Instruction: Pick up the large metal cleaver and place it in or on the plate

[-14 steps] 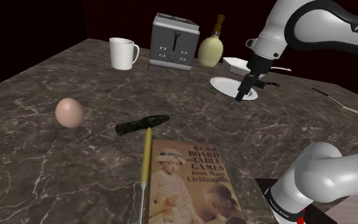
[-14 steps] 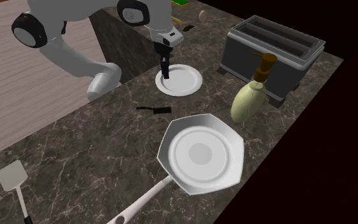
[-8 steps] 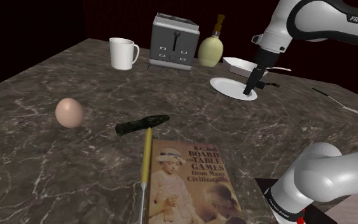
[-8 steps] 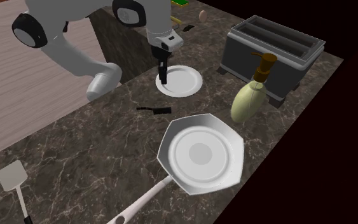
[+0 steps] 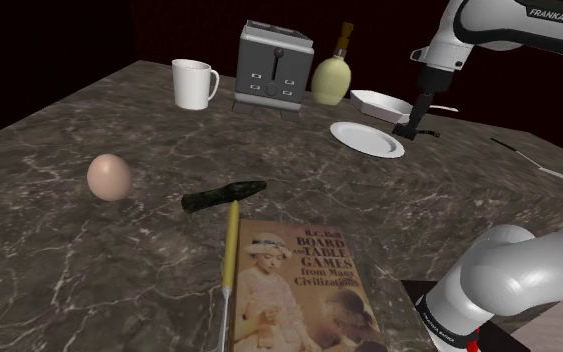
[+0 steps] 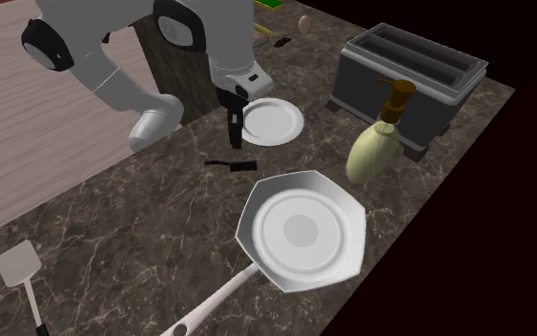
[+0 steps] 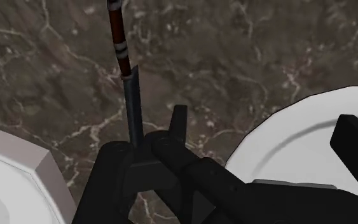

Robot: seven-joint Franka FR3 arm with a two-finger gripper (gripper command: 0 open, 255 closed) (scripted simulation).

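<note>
Reading the second exterior view from its left, the white arm [image 6: 113,19] comes down from the upper corner. Its wrist is turned almost straight down. The end effector [image 6: 235,139] therefore hangs tips-first over the dark marbled worktop [image 6: 142,220], just at the left rim of the white plate [image 6: 278,122]. It is released and carries nothing. In the wrist view its two black fingers [image 7: 114,184] stand well apart, one by the pan's corner and the other over the plate.

The cleaver [image 6: 230,164] lies on the worktop just nearer the camera than those tips. It sits in the strip between the plate and the white eight-sided pan [image 6: 257,205], touching neither. Its long axis runs across this view, left to right, roughly along the plate's near rim. (It is drawn thin and dark, more a slim blade than a broad chopper.)

In the wrist view it reads as a narrow shaft with a red-brown banded handle at its far end. It leads straight away from the finger on the pan's side, and its near end is hidden behind that finger. So the cleaver is ahead and off towards one finger, not centred in the gap. Its length lies crosswise to the line between the fingers. I judge that this suits a pinch across its thin side, once the hand shifts sideways and drops.

Farther right stand a yellowish bottle [image 6: 376,153] and a grey toaster [image 6: 419,72], both well apart from the cleaver.
</note>
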